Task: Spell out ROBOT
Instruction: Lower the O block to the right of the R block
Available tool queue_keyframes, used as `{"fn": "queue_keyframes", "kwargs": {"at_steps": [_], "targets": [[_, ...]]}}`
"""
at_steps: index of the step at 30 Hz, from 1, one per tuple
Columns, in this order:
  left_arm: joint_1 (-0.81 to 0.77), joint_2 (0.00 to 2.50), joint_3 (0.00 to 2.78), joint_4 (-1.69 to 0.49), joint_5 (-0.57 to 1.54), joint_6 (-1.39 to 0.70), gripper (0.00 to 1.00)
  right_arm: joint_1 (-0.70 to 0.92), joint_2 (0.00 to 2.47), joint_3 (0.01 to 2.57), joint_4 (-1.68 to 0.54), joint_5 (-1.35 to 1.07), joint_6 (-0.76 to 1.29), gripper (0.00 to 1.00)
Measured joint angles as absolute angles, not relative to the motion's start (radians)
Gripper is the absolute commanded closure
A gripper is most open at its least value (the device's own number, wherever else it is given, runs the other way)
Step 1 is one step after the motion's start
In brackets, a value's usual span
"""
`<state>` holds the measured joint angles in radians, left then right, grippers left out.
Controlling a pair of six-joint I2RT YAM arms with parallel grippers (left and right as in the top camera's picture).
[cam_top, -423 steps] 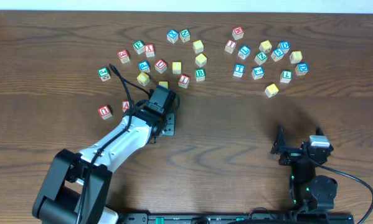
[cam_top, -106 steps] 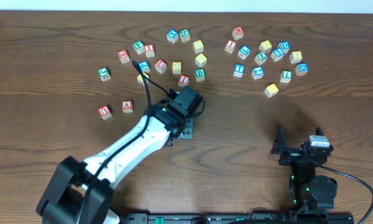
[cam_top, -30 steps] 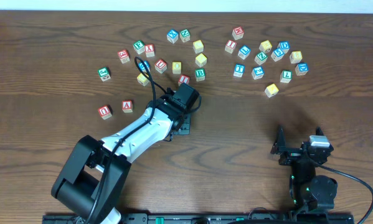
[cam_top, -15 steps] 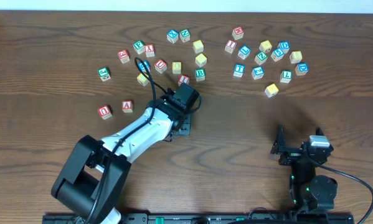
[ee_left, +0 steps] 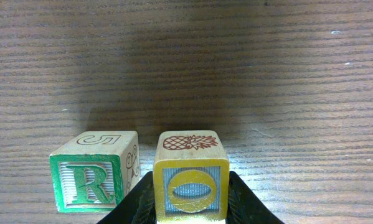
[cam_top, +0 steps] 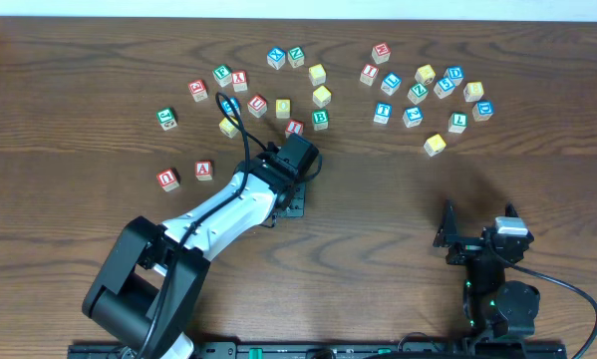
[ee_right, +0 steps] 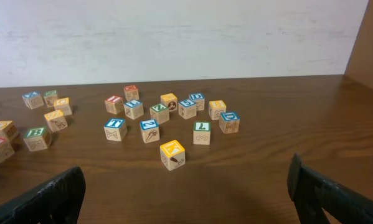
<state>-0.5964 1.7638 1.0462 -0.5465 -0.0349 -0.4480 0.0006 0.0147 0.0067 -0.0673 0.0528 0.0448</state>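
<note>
The wooden table (cam_top: pixel 428 209) lies bare right of the green R cube (ee_left: pixel 86 180) and just beyond it. Loose letter cubes (cam_top: pixel 321 96) scatter farther back. My left gripper (ee_left: pixel 190 202) clamps the yellow O cube (ee_left: pixel 190 180) just right of R, with a thin gap between them. My right gripper (ee_right: pixel 186 199) gapes wide and empty, well right of R.

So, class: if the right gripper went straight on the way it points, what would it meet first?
Probably the white wall behind the table, after passing above the cubes; depth is hard to judge.
</note>
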Motion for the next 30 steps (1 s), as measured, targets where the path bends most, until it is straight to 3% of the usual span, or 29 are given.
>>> {"fn": "queue_keyframes", "kwargs": {"at_steps": [30], "targets": [[-0.596,1.764,1.037,-0.541,-0.035,-0.448,0.74,0.001,0.015,0.007,-0.067,0.053,0.045,0.01]]}}
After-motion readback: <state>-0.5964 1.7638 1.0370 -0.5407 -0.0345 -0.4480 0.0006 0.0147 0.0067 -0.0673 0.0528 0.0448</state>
